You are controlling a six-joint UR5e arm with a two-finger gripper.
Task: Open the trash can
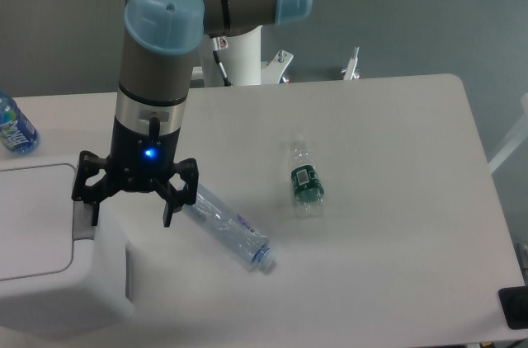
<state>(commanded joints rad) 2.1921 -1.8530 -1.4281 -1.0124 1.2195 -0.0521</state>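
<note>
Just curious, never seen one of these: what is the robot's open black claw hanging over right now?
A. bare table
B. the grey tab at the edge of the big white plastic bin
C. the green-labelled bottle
B: the open black gripper has its fingers above the grey rectangular push tab of the large white boxy plastic trash can.

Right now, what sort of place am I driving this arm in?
Probably a robotics lab or test bench: a plain white table over grey flooring, the gripper open above the trash can, and plastic bottles lying about as props.

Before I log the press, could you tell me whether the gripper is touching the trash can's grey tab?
Cannot tell: the camera shows the gripper finger overlapping the grey tab of the trash can.
</note>
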